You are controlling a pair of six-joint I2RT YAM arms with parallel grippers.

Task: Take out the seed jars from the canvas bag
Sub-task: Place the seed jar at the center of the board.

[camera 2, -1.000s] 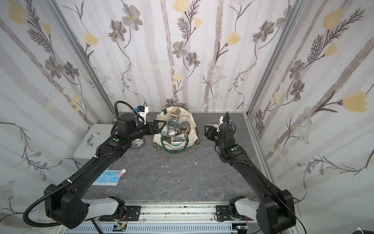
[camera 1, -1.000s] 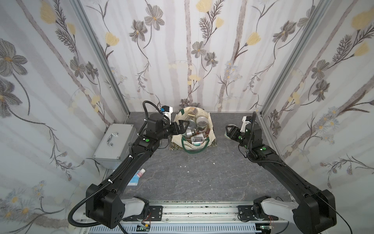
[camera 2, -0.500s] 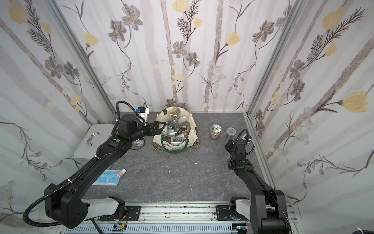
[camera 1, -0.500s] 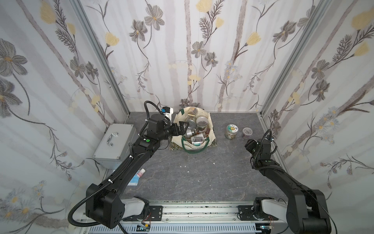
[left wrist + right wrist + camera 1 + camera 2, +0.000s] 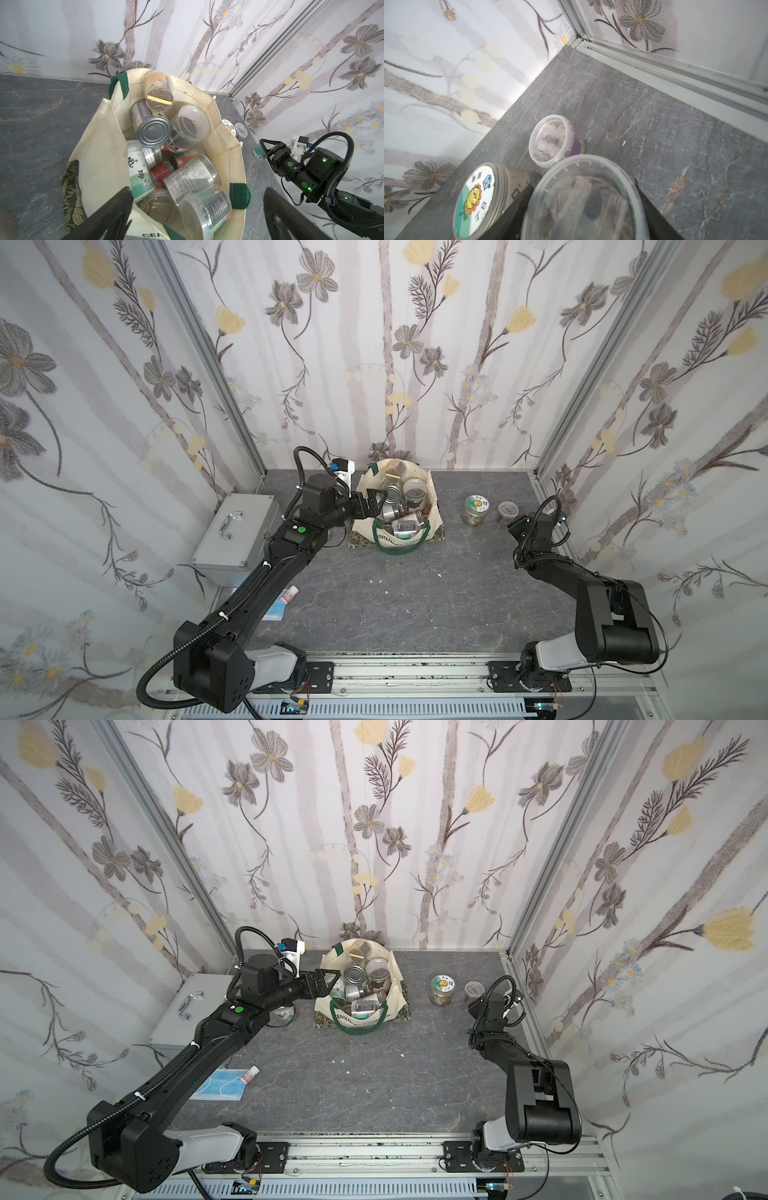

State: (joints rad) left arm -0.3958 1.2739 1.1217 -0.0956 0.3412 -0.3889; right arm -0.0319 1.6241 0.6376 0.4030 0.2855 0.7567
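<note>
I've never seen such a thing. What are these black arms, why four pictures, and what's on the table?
Two robot arms work at a grey stone-look table. Two pictures look down from above, almost alike; the other two come from a camera on each wrist. The cream canvas bag with green handles holds small clear seed jars. The left gripper hangs at its mouth, jaws open, empty. The right gripper has its jaws closed on a clear-lidded seed jar near two set on the table: a sunflower-lidded jar and a purple-labelled jar. A silver metal case sits beside the left arm.
</note>
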